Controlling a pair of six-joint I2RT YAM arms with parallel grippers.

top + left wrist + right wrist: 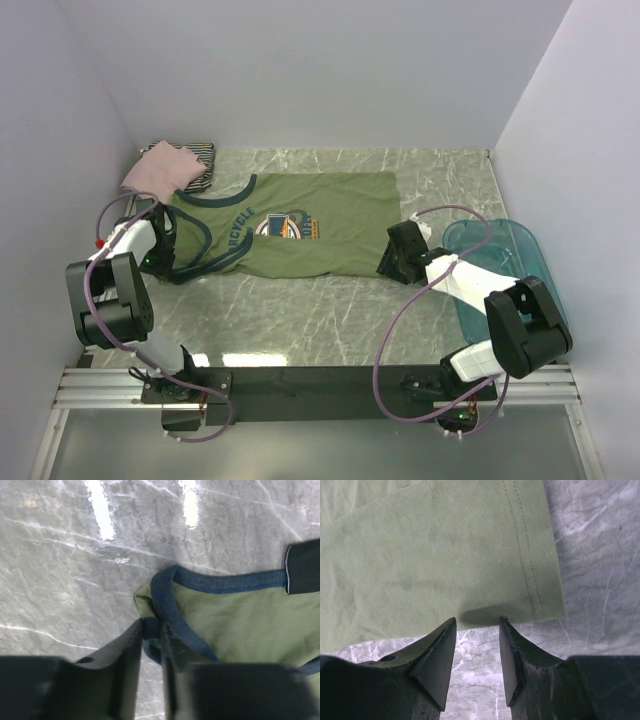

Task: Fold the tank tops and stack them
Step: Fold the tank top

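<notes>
Left claw (151, 627) narrow, pinching the olive tank top (340, 205) by its navy strap (220, 582). My right claw (478, 622) gapes half-open, hem edge just at twelve o'clock.

Grey marbled table (320, 320) under a flat olive-green tank top (330, 215), striped tank top (203, 151), teal tub (512, 240).

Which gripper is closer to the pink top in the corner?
Left. The left gripper is just in front of the pink top, at the green top's strap; the right gripper is far across, at its hem.
</notes>
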